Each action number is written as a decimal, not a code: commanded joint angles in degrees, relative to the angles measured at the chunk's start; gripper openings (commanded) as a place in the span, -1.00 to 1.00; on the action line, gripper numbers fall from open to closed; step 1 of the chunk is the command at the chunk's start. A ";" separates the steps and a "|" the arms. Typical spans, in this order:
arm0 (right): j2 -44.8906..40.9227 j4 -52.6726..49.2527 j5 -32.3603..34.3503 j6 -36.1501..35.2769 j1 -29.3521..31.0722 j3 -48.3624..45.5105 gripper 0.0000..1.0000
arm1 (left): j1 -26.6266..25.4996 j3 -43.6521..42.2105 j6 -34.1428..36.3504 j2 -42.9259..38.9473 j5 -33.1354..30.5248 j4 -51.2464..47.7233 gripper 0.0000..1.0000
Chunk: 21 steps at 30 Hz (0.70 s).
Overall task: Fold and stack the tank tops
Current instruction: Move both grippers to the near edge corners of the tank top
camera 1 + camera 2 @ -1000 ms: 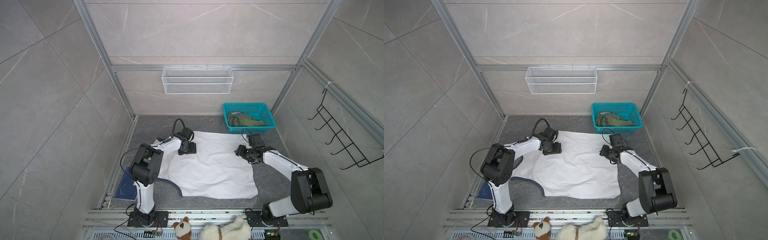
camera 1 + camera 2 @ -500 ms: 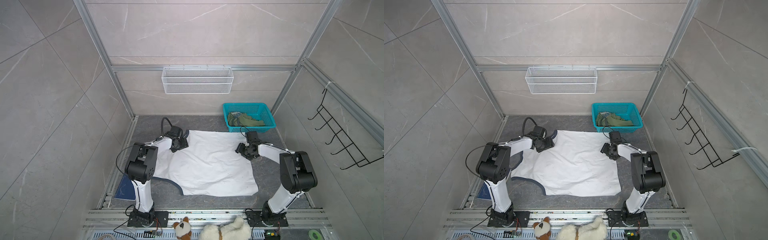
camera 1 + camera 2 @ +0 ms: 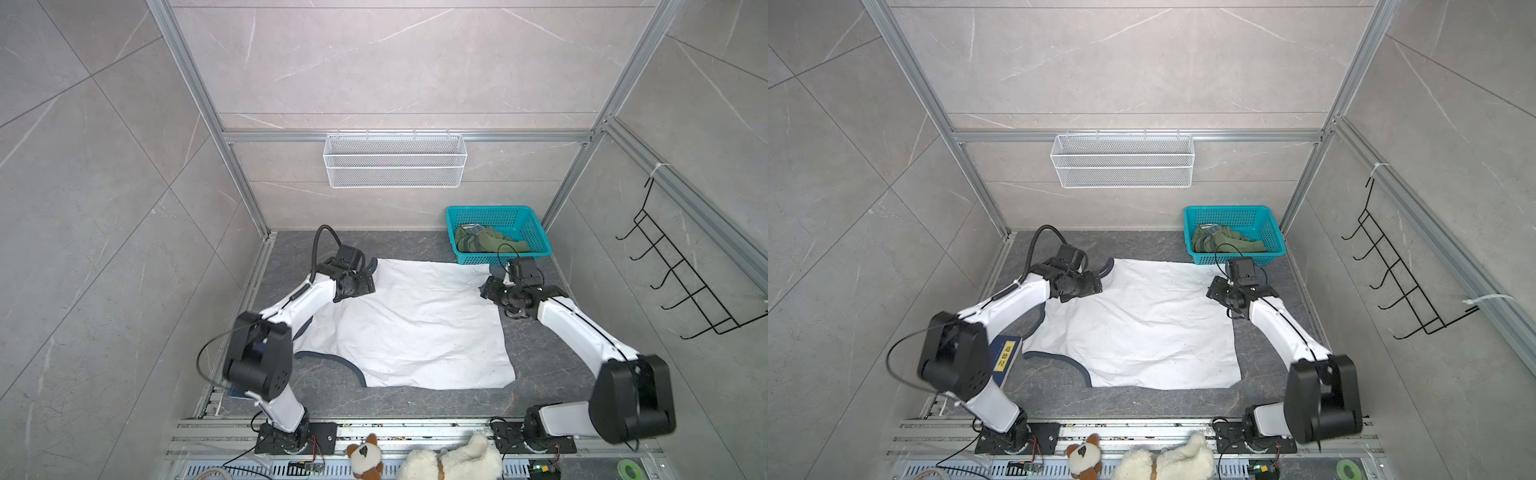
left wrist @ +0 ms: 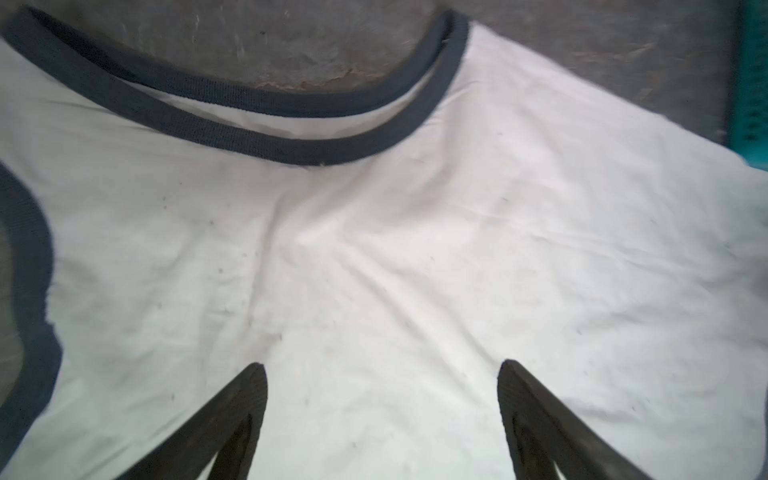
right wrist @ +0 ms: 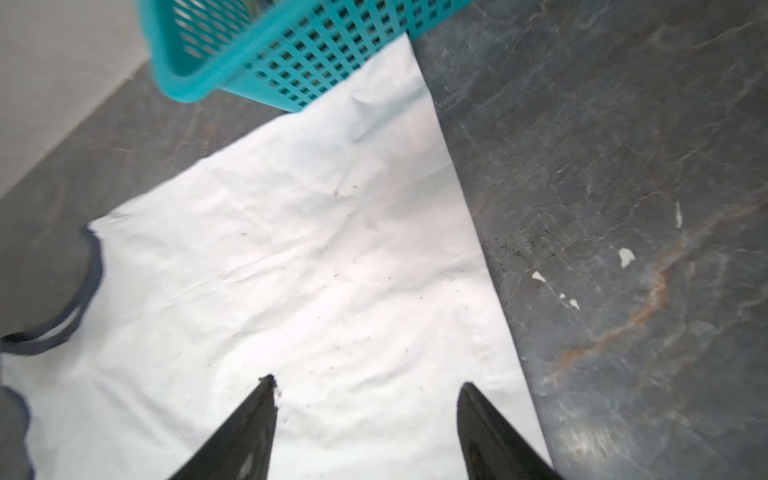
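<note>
**Q:** Left gripper (image 4: 381,365): what state was it in?

**A:** Released. Its fingers (image 4: 232,415) stood wide apart with only cloth showing between them and nothing pinched. It hung over the white tank top (image 3: 407,328), and a curved navy-trimmed opening (image 4: 299,147) lay just ahead of its tips. The tips did not touch the fabric.

**Q:** And the right gripper (image 5: 366,382)?

**A:** Also released, with its jaws spread over the same shirt's other end. The straight hem edge ran just beside one of its fingers, and the bare dark table (image 5: 623,208) lay past that edge.

**Q:** So where was the shirt?

**A:** It lay spread flat on the table between the two grippers, lightly wrinkled, with each gripper above one end.

**Q:** What about the olive tank top (image 3: 486,243)?

**A:** It sat crumpled inside the teal basket (image 3: 473,258), just beyond the right gripper and well apart from the left one. The white shirt's corner reached the foot of the basket.
</note>
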 commanded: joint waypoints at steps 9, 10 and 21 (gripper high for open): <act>-24.04 -21.85 -0.09 10.01 0.19 -17.04 0.42 | -21.89 -28.41 -28.03 -27.18 -6.17 -12.60 0.67; -24.83 -21.96 -0.36 11.56 0.23 -18.55 0.42 | -22.64 -29.34 -29.05 -27.69 -5.93 -12.12 0.64; -32.35 -30.24 3.05 14.10 0.26 -23.73 0.42 | -30.26 -33.88 -33.81 -22.49 -1.31 -6.07 0.46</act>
